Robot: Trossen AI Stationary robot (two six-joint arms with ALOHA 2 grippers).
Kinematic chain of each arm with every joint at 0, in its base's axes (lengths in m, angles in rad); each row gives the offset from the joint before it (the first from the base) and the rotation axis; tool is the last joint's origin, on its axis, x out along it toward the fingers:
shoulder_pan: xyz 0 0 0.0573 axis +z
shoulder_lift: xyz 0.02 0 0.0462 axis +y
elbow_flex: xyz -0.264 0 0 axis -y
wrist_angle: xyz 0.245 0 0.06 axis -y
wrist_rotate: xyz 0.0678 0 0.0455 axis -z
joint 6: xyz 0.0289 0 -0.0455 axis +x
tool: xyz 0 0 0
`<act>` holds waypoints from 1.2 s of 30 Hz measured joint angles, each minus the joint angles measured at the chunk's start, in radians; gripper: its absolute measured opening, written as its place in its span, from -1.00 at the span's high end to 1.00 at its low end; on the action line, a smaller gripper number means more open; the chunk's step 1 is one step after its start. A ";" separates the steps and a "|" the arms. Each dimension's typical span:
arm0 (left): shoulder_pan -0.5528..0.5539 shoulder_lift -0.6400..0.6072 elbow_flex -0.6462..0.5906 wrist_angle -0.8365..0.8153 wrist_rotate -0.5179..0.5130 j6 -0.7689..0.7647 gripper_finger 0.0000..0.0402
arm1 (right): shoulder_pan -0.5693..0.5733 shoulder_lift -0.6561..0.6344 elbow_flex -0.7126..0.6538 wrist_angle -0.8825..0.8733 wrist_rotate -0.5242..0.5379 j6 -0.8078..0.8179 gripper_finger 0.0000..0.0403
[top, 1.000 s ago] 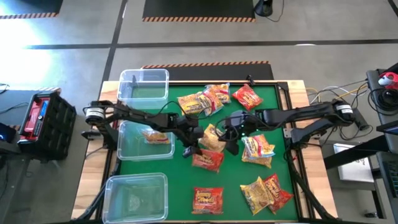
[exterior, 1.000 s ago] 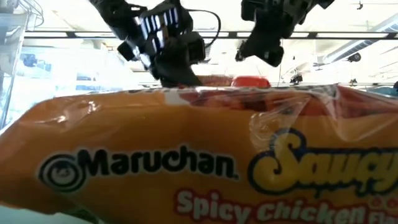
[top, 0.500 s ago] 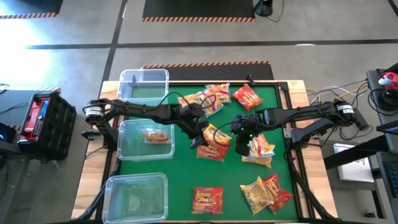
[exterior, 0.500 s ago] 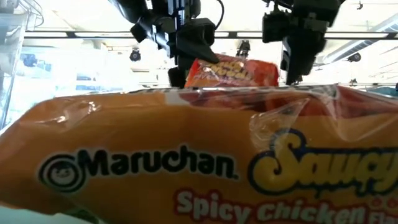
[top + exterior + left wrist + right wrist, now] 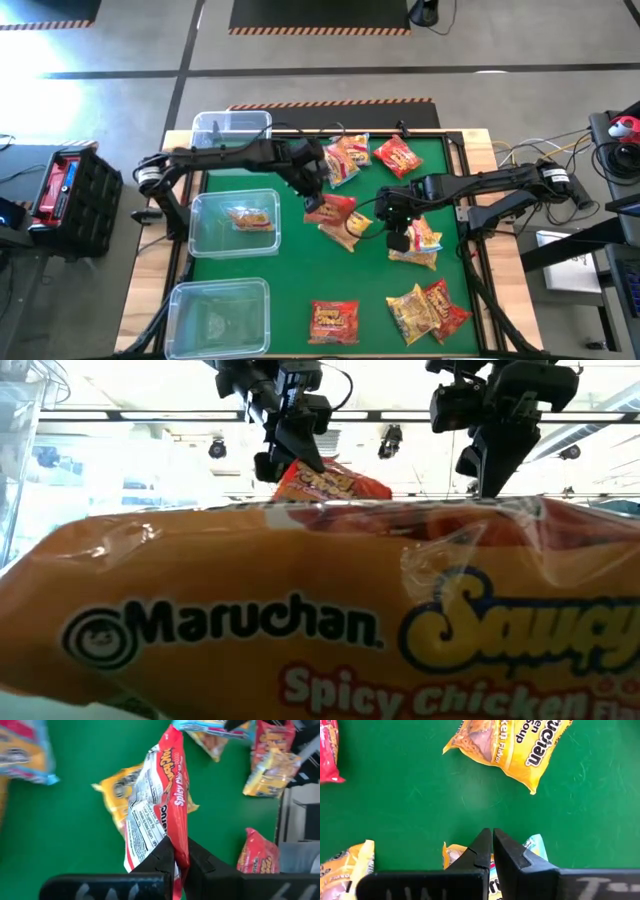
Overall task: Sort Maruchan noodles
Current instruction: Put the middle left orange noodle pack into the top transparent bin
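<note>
Maruchan noodles lie scattered over the green counter (image 5: 260,270), and one red packet (image 5: 331,209) hangs in the air, pinched at its edge by the left tool (image 5: 311,198) near the counter's middle. From the left wrist, that red packet (image 5: 160,815) dangles away from the clenched fingers (image 5: 162,862), its nutrition panel and red face both showing, with a yellow packet (image 5: 117,795) lying on the green below it. In the low view the same red packet (image 5: 325,482) shows just under the left tool (image 5: 285,455), behind a big orange Spicy Chicken packet (image 5: 300,620) that fills the foreground.

The right tool (image 5: 397,228) hovers a little right of centre, its fingers pressed together on nothing, directly over an orange-and-blue packet (image 5: 420,238). Its wrist view shows the clenched fingers (image 5: 492,852) above the green surface, with a yellow chicken soup packet (image 5: 507,747) farther ahead.

Other packets: a cluster of yellow and red ones (image 5: 345,157) and a red one (image 5: 398,156) toward the far edge, a red one (image 5: 335,320) at the near edge, and a yellow and red pair (image 5: 428,308) at the near right.

Three clear bins stand along the left side; the middle bin (image 5: 200,240) holds one yellow packet (image 5: 250,218).
</note>
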 joint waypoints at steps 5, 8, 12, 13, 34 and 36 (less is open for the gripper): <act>0.056 -0.035 0.046 -0.077 -0.046 0.017 1.00 | 0.000 0.000 0.000 0.001 0.011 -0.037 0.96; 0.101 -0.075 0.056 -0.098 -0.085 0.025 1.00 | 0.000 0.000 0.000 0.006 0.012 -0.053 0.96; 0.166 -0.142 0.061 -0.093 -0.158 0.025 1.00 | -0.003 0.000 -0.001 0.011 0.013 -0.076 0.96; 0.180 -0.160 0.061 -0.092 -0.188 0.025 1.00 | -0.003 0.000 -0.002 0.014 0.013 -0.077 0.96; 0.433 -0.432 0.038 -0.365 -0.912 0.008 1.00 | -0.006 0.000 -0.014 0.160 0.117 -0.066 0.96; 0.450 -0.426 0.022 -0.377 -0.928 -0.002 1.00 | -0.011 0.000 -0.014 0.174 0.117 -0.064 0.96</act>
